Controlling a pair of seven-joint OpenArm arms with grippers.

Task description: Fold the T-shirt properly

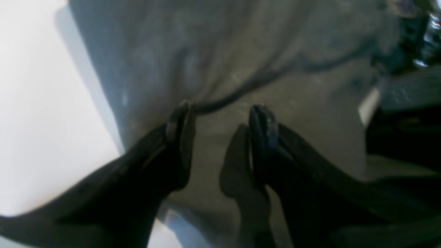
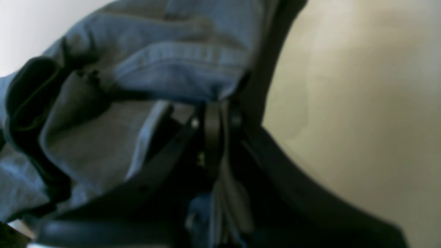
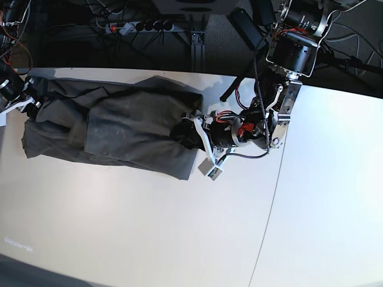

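Observation:
The dark olive-grey T-shirt (image 3: 114, 128) lies as a long folded band across the far left of the white table (image 3: 149, 233). My left gripper (image 3: 184, 133) is over the band's right end. In the left wrist view it (image 1: 220, 115) is open, with its fingertips (image 1: 179, 119) above the cloth (image 1: 241, 44) astride a dark fold edge. My right gripper (image 3: 29, 98) is at the band's far left end. In the right wrist view it (image 2: 213, 119) is shut on bunched cloth just below a stitched hem (image 2: 179, 57).
The table's back edge (image 3: 119, 70) runs just behind the shirt, with a power strip (image 3: 140, 26) and cables beyond it. A seam (image 3: 269, 203) splits the tabletop on the right. The left arm's body and wiring (image 3: 263, 119) reach in from the back right.

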